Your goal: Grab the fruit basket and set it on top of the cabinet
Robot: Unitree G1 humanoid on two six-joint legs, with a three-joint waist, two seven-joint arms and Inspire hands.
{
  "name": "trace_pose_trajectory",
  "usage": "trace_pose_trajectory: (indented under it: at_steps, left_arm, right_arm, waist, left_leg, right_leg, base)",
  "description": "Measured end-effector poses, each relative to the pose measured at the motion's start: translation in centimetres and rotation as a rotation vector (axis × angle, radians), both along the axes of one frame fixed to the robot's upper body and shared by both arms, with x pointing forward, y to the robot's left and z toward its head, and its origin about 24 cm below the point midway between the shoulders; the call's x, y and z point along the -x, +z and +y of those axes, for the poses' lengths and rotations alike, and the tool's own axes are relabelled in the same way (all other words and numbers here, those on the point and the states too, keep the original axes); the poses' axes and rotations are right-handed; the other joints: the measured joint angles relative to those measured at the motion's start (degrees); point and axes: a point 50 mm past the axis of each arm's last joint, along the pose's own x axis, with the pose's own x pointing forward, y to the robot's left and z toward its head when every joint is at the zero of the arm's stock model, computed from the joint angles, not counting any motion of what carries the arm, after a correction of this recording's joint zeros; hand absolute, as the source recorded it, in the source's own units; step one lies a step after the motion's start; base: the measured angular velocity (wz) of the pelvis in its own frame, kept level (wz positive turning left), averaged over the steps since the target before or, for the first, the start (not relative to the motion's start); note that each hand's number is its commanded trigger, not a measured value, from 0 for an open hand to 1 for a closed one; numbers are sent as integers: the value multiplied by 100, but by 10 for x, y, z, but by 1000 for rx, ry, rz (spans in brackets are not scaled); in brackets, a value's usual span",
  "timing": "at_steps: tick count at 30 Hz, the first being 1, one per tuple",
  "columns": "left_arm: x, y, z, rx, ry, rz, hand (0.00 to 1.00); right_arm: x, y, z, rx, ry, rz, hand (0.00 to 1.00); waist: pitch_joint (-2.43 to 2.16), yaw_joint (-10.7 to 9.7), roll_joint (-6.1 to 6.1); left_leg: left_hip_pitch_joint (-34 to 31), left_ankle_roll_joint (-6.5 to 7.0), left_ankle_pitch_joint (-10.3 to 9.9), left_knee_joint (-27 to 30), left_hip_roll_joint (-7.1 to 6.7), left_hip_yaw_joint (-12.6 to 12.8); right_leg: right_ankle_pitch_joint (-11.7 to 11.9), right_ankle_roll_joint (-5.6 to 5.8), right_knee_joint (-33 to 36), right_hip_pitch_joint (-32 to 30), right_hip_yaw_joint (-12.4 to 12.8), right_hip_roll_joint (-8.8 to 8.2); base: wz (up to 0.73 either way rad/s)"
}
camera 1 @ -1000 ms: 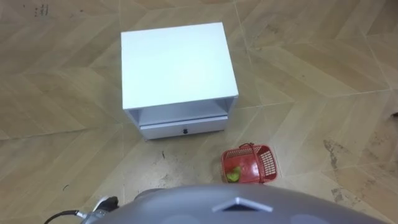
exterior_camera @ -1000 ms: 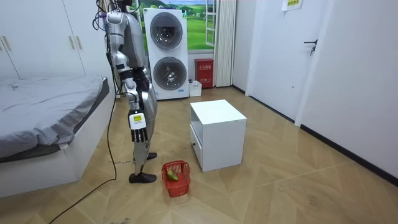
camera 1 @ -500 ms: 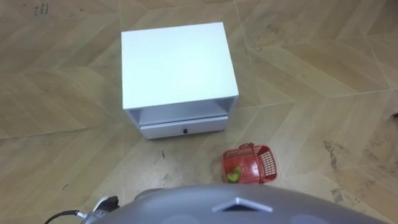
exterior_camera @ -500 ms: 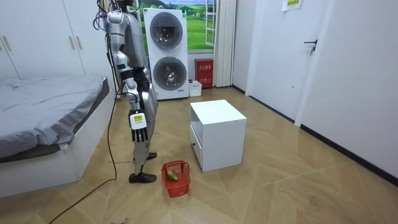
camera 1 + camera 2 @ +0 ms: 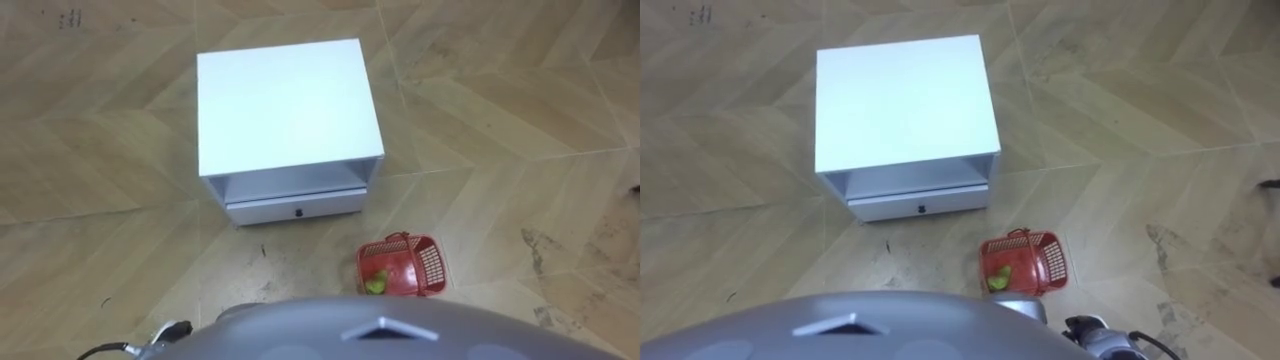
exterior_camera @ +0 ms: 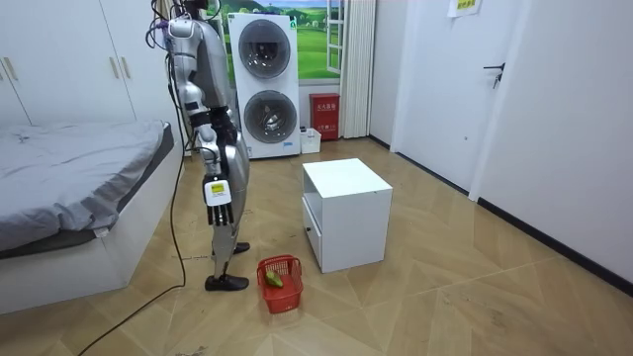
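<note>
Colour reference:

- Fruit basket [image 5: 400, 265]: red throughout, with an open lattice pattern in its walls.
- Fruit [image 5: 376, 284] inside the basket: yellow-green.
- Cabinet [image 5: 288, 105]: plain white top, sides and drawer front. The knob [image 5: 299, 211] is small and dark.
- Floor [image 5: 500, 100]: tan wood grain laid in a chevron pattern, with darker scuff marks in places.
- Stacked washing machines [image 6: 263, 84]: white housings with dark round doors.
- Bed [image 6: 69, 163]: grey cover over a pale base.
- Wardrobe [image 6: 59, 69]: white panels with brass-coloured handles.
- Box [image 6: 323, 116] beside the machines: red.
- Door [image 6: 435, 89]: white with a dark handle [image 6: 492, 69].
- Window scene [image 6: 316, 35]: green and blue.
</note>
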Motion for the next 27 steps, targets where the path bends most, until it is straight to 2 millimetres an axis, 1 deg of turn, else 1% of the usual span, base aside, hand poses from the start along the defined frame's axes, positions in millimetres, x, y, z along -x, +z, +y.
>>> trace_pose_trajectory:
  at_steps: [3, 4, 5, 7, 8, 9, 10, 11, 12, 13, 14, 15, 16, 17, 18, 19, 20, 21, 22, 23, 24, 25, 26, 27]
  left_arm:
    - [-2, 0, 0, 4, 0, -6, 0]
    - [-5, 0, 0, 5, -1, -16, 0]
    - [-7, 0, -1, 7, -4, -25, 0]
    - [-12, 0, -1, 12, -9, -40, 0]
    - [-12, 0, 0, 16, 0, -42, 0]
    - [-13, 0, 1, 17, 9, -46, 0]
    - [-15, 0, 3, 16, 34, -54, 0]
    - [-18, 0, 6, 14, 61, -67, 0]
    - [-20, 0, 9, 11, 73, -78, 0]
    - [-21, 1, 11, 9, 75, -84, 0]
    - [-22, 2, 14, 4, 86, -95, 0]
    - [-21, 2, 16, 1, 93, -95, 0]
    - [-18, 3, 20, -9, 95, -92, 0]
    - [-19, 4, 24, -18, 100, -97, 0]
    - [-19, 5, 25, -21, 100, -97, 0]
    - [-21, 5, 28, -25, 107, -105, 0]
    - [-26, 6, 30, -30, 114, -120, 0]
    - [-28, 7, 31, -34, 121, -127, 0]
    - [-37, 8, 33, -44, 114, -151, 0]
    - [-49, 9, 35, -49, 117, -184, 0]
    - [-54, 10, 35, -52, 124, -202, 0]
    - [-63, 10, 34, -52, 135, -230, 0]
    - [-69, 11, 33, -49, 136, -252, 0]
    - [-72, 11, 32, -48, 136, -264, 0]
  right_arm:
    - [-2, 0, 0, 3, -18, -13, 0]
    - [-4, 0, -1, 4, -35, -22, 0]
    - [-5, 0, -2, 7, -59, -30, 0]
    - [-8, 1, -4, 18, -79, -43, 0]
    - [-13, 1, -6, 30, -77, -59, 0]
    - [-16, 2, -6, 35, -78, -68, 0]
    - [-20, 2, -8, 47, -72, -79, 0]
    - [-27, 4, -10, 60, -59, -98, 0]
    - [-33, 5, -12, 72, -49, -116, 0]
    - [-37, 6, -13, 78, -51, -132, 0]
    - [-37, 6, -15, 90, -87, -145, 0]
    - [-35, 6, -17, 96, -115, -146, 0]
    - [-37, 8, -20, 112, -155, -164, 0]
    - [-49, 10, -22, 126, -188, -212, 0]
    - [-59, 11, -23, 129, -202, -248, 0]
    - [-80, 16, -24, 133, -219, -328, 0]
    - [-99, 20, -23, 130, -228, -395, 0]
    - [-111, 23, -22, 125, -233, -435, 0]
    - [-133, 30, -20, 120, -236, -507, 0]
    - [-153, 37, -18, 116, -247, -572, 0]
    - [-160, 40, -18, 116, -257, -593, 0]
    - [-172, 45, -17, 118, -278, -631, 0]
    - [-176, 47, -17, 121, -300, -646, 0]
    - [-179, 49, -17, 122, -311, -656, 0]
  waist:
    - [-5, -10, 4]
    - [-7, -36, 10]
    - [-4, -39, 34]
    - [5, -32, 43]
    - [6, -20, 49]
    - [11, -20, 56]
    - [4, -21, 54]
    - [0, -17, 76]
    - [-50, -26, 129]
    - [-44, -39, 165]
    - [-3, -37, 124]
    - [-5, -16, 70]
    - [-20, 112, -41]
    - [-35, 263, -125]
    - [-35, 319, -153]
    - [-37, 397, -211]
    - [-46, 419, -252]
    - [-50, 422, -260]
    - [-42, 429, -289]
    - [-11, 444, -302]
    - [-1, 451, -302]
    - [-1, 454, -297]
    - [-11, 453, -257]
    - [-3, 470, -263]
  left_leg:
    - [-105, 2, -1, 47, 3, -25]
    - [-202, 6, 0, 127, 5, -53]
    - [-262, 28, -13, 201, 5, -66]
    - [-402, 62, -33, 401, -5, -55]
    - [-501, 97, -54, 563, -13, -5]
    - [-559, 100, -54, 615, -32, 19]
    - [-683, 153, -37, 643, -86, 56]
    - [-863, 252, -62, 644, -130, 91]
    - [-1145, 345, -35, 660, -111, 157]
    - [-1271, 403, -43, 724, -76, 238]
    - [-1416, 474, -59, 860, -103, 343]
    - [-1436, 513, -64, 895, -146, 388]
    - [-1516, 570, -83, 970, -249, 506]
    - [-1722, 617, -112, 1157, -281, 569]
    - [-1860, 628, -120, 1263, -273, 589]
    - [-2184, 642, -125, 1501, -224, 626]
    - [-2613, 650, -130, 1800, -141, 628]
    - [-2854, 651, -130, 1959, -98, 624]
    - [-3334, 652, -131, 2302, -9, 622]
    - [-3800, 651, -132, 2689, 76, 595]
    - [-4016, 647, -135, 2906, 129, 558]
    - [-4382, 627, -147, 3260, 206, 443]
    - [-4683, 572, -181, 3513, 181, 265]
    - [-4810, 546, -205, 3634, 178, 211]
  right_leg:
    - [-5, 7, 109, -115, -87, -24]
    - [-5, 9, 206, -173, -179, -42]
    - [-7, 11, 310, -238, -182, -54]
    - [-7, 12, 486, -409, -175, -99]
    - [-7, 11, 670, -555, -165, -137]
    - [-7, 11, 759, -651, -165, -171]
    - [-3, 13, 869, -833, -160, -228]
    - [37, 81, 842, -1001, -149, -266]
    - [101, 184, 693, -1105, -112, -299]
    - [68, 166, 870, -1221, -151, -328]
    - [-168, 82, 1873, -1448, -294, -538]
    - [-247, 86, 2422, -1461, -335, -648]
    - [-274, 90, 3282, -1419, -297, -854]
    - [-237, 73, 3702, -1260, -285, -952]
    - [-189, 62, 3732, -1156, -284, -964]
    - [-62, 47, 3582, -994, -309, -986]
    - [40, 63, 3235, -792, -364, -991]
    - [60, 93, 3031, -718, -389, -994]
    - [55, 111, 2647, -652, -411, -1019]
    - [-376, 390, 2354, -639, -400, -964]
    - [-627, 441, 2285, -689, -423, -915]
    - [-1015, 371, 2329, -833, -489, -844]
    - [-1328, 331, 2513, -999, -572, -787]
    - [-1488, 325, 2710, -1125, -565, -800]
  base:
    - [7]
    - [14]
    - [15]
    - [4]
    - [-9]
    - [-20]
    - [-24]
    - [-21]
    - [-10]
    - [13]
    - [26]
    - [28]
    - [0]
    - [-13]
    - [-25]
    - [-17]
    - [-11]
    - [0]
    - [6]
    - [7]
    - [12]
    - [17]
    - [13]
    - [0]
